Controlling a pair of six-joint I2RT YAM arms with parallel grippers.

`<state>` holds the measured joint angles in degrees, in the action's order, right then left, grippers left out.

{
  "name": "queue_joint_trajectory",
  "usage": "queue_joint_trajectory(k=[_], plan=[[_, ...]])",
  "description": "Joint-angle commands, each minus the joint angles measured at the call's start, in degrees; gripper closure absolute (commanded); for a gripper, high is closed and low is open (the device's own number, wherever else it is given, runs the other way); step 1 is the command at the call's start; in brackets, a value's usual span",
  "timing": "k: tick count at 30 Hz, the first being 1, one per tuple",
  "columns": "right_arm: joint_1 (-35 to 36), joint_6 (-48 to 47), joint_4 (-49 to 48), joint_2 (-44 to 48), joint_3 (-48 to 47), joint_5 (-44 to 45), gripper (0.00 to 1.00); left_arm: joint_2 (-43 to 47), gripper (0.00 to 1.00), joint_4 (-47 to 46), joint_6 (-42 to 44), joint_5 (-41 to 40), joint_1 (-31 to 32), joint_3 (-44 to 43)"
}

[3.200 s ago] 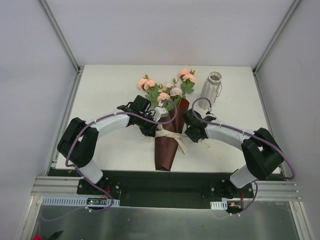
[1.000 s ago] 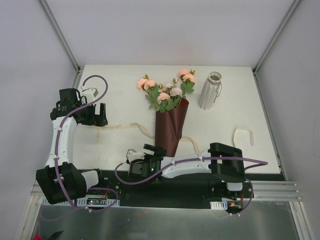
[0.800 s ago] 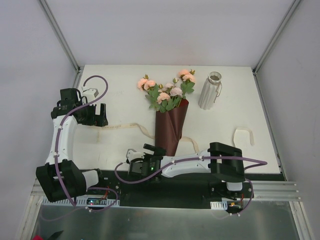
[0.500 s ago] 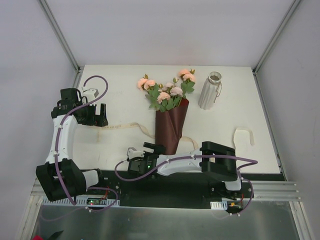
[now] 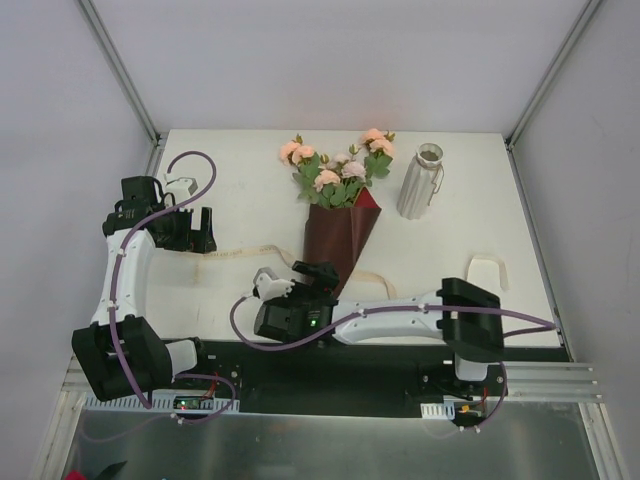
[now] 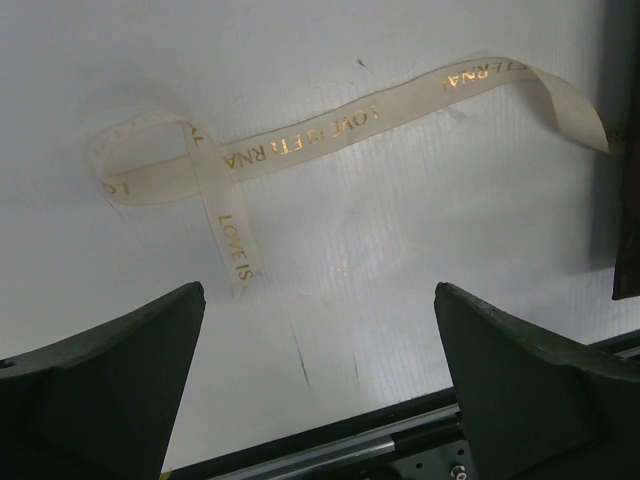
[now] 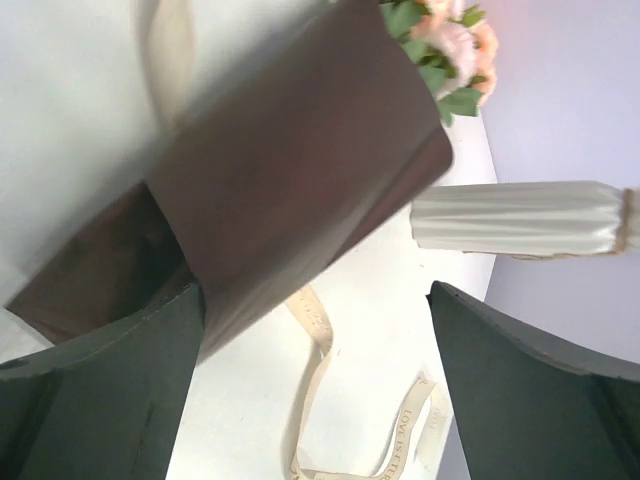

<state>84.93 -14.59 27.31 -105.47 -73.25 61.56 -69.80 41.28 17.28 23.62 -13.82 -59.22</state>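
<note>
1 white table (image 5: 230, 170) carries everything. A bouquet (image 5: 340, 225) in dark brown wrap lies near its middle, pink flowers toward the far edge. Left of the bouquet, a long cream ribbon (image 5: 245, 253) with gold lettering lies flat, curling into 1 loop at its left end. Right of the bouquet's base lies a short ribbon strip (image 5: 385, 283), and further right a ribbon loop (image 5: 487, 270). A white ribbed vase (image 5: 421, 182) stands upright just right of the flowers.

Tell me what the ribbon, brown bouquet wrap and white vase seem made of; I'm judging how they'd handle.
Ribbon: thin cream fabric, probably satin; it curls limply and bears gold print. Brown wrap: matte paper or nonwoven sheet, holding crisp folds. White vase: matte ribbed ceramic by its look, possibly plastic.
</note>
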Motion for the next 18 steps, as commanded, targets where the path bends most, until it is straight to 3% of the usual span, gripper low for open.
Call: queue_joint_trajectory(k=[1, 6, 8, 9, 11, 13, 14, 15, 18], plan=[[0.15, 1.75, -2.35, 9.92, 0.74, 7.87, 0.04, 0.1, 0.01, 1.09, -0.23, 1.7, 0.38, -1.86], [1.47, 10.08, 5.61, 16.68, 1.1, 13.23, 0.04, 0.1, 0.01, 1.09, -0.58, 2.57, 0.38, -2.74], [1.73, 20.18, 11.77, 18.28, -0.04, 16.13, 0.04, 0.28, 0.01, 1.17, -0.49, 2.84, 0.47, -3.35], [1.91, 24.13, 19.89, 19.41, -0.57, 16.83, 0.04, 0.37, 0.01, 1.17, -0.49, 3.1, 0.38, -3.44], [2.17, 40.29, 30.03, 20.04, -3.02, 19.03, 0.04, 0.63, 0.01, 1.26, -0.58, 3.37, 0.38, -3.79], [2.87, 54.95, 49.43, 19.26, -5.31, 20.69, 0.04, 0.98, 0.01, 1.53, -0.23, 4.07, 0.46, -4.15], [3.31, 71.81, 57.08, 17.51, -8.1, 21.4, 0.04, 1.07, 0.01, 2.13, -0.23, 4.24, 0.55, -4.58], [4.19, 79.03, 67.59, 16.36, -9.61, 21.84, 0.04, 1.24, 0.01, 2.32, -0.23, 4.42, 0.47, -4.94], [5.69, 79.01, 67.61, 16.09, -11.9, 22.9, 0.04, 1.77, 0.01, 3.37, -0.05, 5.04, 0.55, -6.25]])
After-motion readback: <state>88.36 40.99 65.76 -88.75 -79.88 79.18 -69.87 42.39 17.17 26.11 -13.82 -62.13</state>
